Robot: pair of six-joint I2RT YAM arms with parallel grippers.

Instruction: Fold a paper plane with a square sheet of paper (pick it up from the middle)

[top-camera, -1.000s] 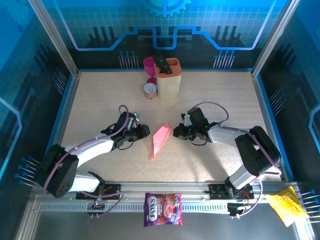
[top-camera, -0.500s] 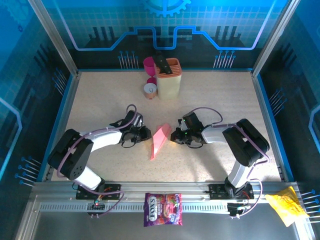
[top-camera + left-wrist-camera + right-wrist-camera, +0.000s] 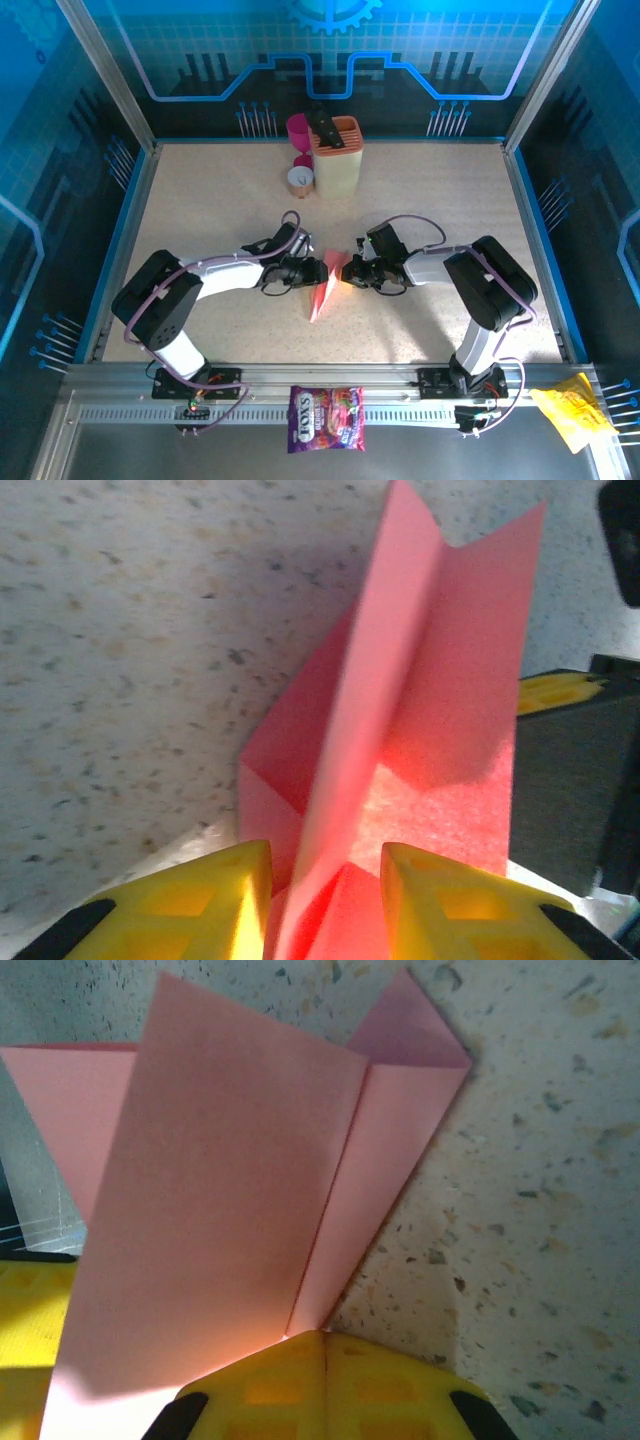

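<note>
Left end effector (image 3: 300, 272): jaws parted, fingers (image 3: 200, 905) astride the raised centre fold of the paper plane (image 3: 323, 290), no clear clamp. Plane sits mid-tabletop (image 3: 200, 200) between both arms, nose toward the near edge. Right end effector (image 3: 352, 272): closed, tips against the plane's right side; can't tell if a layer is pinched. My read on handling: featherweight, floppy, slides on the tabletop, and the creases crush easily. Best hold is the centre fold, where the stacked layers are stiffest. Light pinch only.
</note>
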